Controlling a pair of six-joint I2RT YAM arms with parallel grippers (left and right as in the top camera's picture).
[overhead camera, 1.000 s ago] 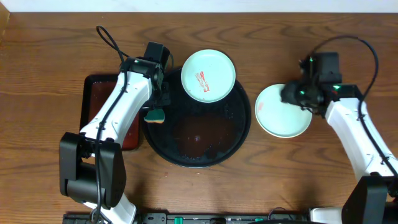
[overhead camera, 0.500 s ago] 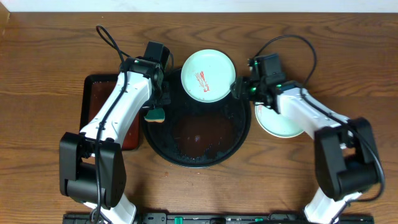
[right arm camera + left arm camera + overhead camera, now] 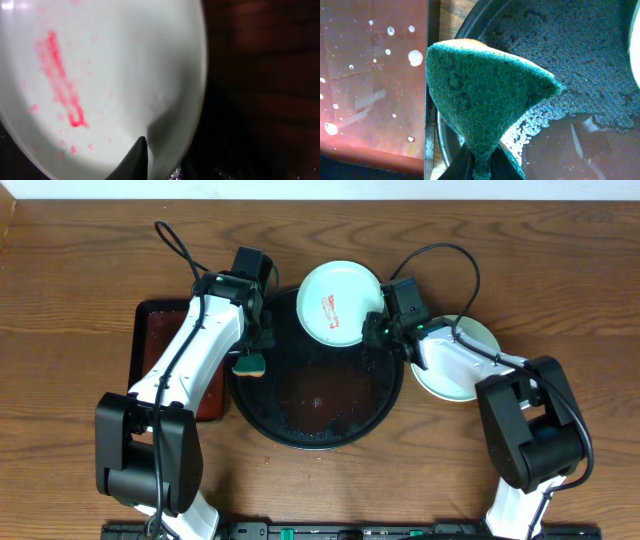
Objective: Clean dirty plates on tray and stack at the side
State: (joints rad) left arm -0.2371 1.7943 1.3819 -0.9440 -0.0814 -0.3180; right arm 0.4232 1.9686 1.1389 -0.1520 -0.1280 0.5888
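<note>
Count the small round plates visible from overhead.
2. One smeared pale mint plate sits at the glossy black round tray's far edge; one pale plate lies on the wooden table beside it, perhaps hiding another.

Left arm (image 3: 195, 345) stretching forward from base at near edge, white link slanting up and to right, wrist bending downward. Left gripper (image 3: 479, 162) pointing down, jaws clamping tight on sponge (image 3: 485, 95), pinching it at one corner so that it is fanning out beyond fingertips. Right arm (image 3: 450, 358) doubling over its base, white forearm reaching leftward and low. Right gripper (image 3: 373, 330) slanting downward, jaws pinching rim of plate (image 3: 100, 75); upper finger (image 3: 139, 156) pressing on plate's inner face, lower finger hiding beneath.
</note>
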